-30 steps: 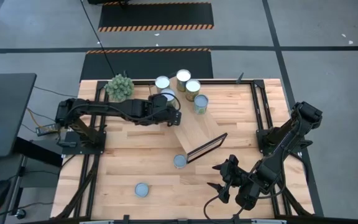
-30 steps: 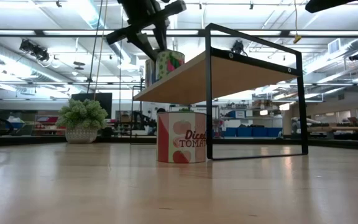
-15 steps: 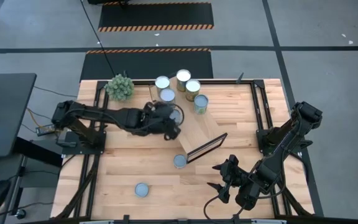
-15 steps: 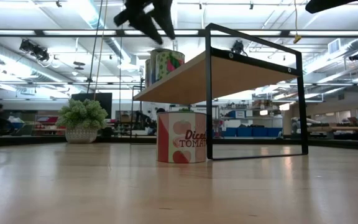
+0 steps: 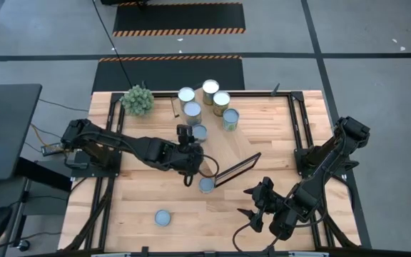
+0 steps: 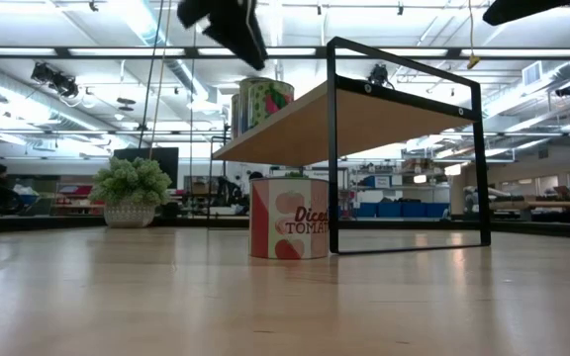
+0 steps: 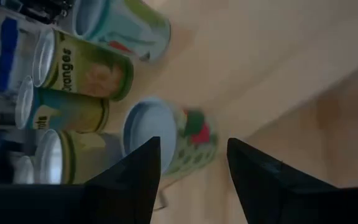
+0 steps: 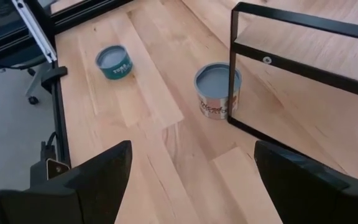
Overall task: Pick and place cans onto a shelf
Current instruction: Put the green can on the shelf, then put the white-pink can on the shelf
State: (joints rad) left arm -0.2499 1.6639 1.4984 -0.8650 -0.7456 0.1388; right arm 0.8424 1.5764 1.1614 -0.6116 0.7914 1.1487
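The shelf (image 5: 228, 148) is a light-wood plank with a dark frame at its near end, seen from the side in the low view (image 6: 364, 114). One can (image 5: 199, 133) stands on its bottom at the shelf's far end; it shows in the low view (image 6: 263, 102) and the left wrist view (image 7: 166, 134). My left gripper (image 5: 193, 170) is open and empty above the shelf's left side, nearer than that can. A tomato can (image 5: 206, 185) stands on the table by the frame. My right gripper (image 5: 254, 205) waits open at the near right.
Several more cans (image 5: 210, 100) stand in a cluster at the table's far edge, beside a spiky green plant ball (image 5: 138, 100). A low flat can (image 5: 163, 218) sits near the front left, and shows in the right wrist view (image 8: 114, 62).
My left gripper has drawn back from the can on the shelf's far end toward the table's near edge, and has risen above it. The can stays upright on the shelf.
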